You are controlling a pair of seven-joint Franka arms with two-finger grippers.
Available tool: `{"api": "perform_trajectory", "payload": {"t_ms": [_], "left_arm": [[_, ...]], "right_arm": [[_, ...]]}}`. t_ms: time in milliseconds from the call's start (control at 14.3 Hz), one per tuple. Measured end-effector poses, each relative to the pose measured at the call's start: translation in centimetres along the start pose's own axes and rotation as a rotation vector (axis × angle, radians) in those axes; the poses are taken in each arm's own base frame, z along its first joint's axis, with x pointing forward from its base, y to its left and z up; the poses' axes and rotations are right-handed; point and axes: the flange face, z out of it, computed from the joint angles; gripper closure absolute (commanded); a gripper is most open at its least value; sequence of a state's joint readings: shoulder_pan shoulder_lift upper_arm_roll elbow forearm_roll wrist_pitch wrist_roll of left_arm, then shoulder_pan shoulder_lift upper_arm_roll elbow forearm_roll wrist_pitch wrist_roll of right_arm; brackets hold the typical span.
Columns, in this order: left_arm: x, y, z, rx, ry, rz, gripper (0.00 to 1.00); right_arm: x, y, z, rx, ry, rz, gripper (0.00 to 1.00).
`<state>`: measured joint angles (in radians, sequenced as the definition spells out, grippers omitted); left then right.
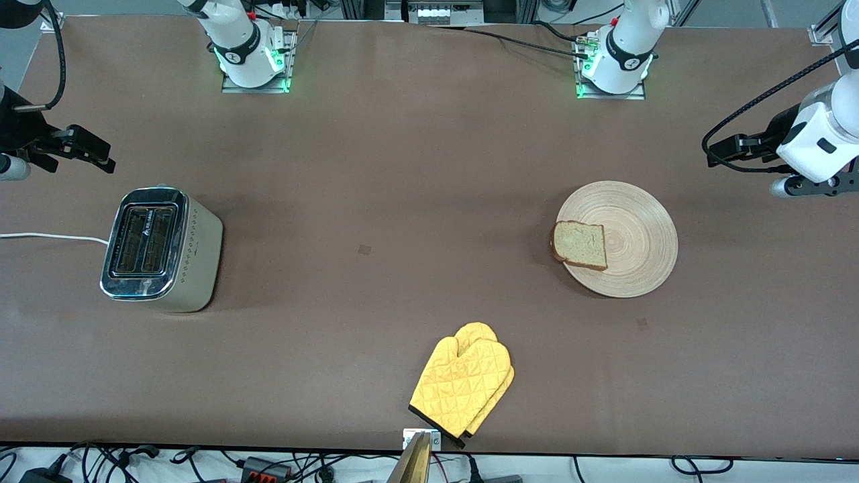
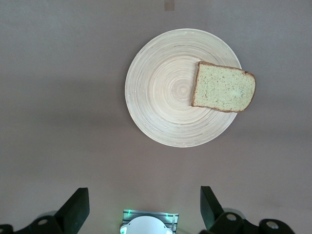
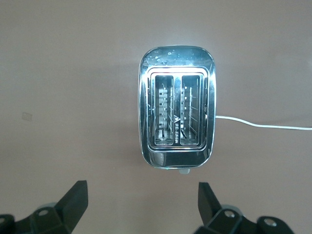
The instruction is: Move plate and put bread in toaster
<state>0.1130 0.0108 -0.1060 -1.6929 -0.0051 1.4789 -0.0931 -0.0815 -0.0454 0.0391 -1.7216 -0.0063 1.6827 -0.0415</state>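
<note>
The round light-wood plate [image 1: 631, 231] lies toward the left arm's end of the table. The bread [image 1: 579, 245] lies flat on the plate's edge that faces the right arm's end, its crust overhanging the rim. The cream and chrome toaster [image 1: 161, 248] stands toward the right arm's end, both slots empty. My left gripper [image 1: 745, 147] is open and empty, high over the table by the plate [image 2: 170, 92] and the bread [image 2: 223, 87]. My right gripper [image 1: 64, 144] is open and empty, high over the table by the toaster [image 3: 176, 107].
A yellow oven mitt [image 1: 463, 388] lies near the table's front edge, midway between the toaster and the plate. The toaster's white cord [image 1: 47, 236] runs off the right arm's end of the table. The brown table [image 1: 402, 201] is bare between toaster and plate.
</note>
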Motion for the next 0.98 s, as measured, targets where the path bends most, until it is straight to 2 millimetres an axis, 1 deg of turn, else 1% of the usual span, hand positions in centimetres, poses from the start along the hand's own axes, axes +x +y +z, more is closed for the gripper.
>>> {"api": "perform_trajectory", "payload": {"t_ms": [767,837,907,977], "left_arm": [[0.0,0.0,0.0,-0.017,-0.003,-0.003,0.00],[0.1,-0.4,0.2,-0.032,-0.008,-0.012,0.00],[0.4,-1.3,0.6,-0.071,-0.019,-0.033,0.00],[0.9,-2.8,1.3,-0.123,-0.035,-0.055,0.00]], "right_arm": [[0.0,0.0,0.0,0.000,0.002,0.000,0.00],[0.0,0.0,0.0,0.000,0.003,0.000,0.00],[0.0,0.0,0.0,0.000,0.004,0.000,0.00],[0.0,0.0,0.0,0.000,0.004,0.000,0.00]]}}
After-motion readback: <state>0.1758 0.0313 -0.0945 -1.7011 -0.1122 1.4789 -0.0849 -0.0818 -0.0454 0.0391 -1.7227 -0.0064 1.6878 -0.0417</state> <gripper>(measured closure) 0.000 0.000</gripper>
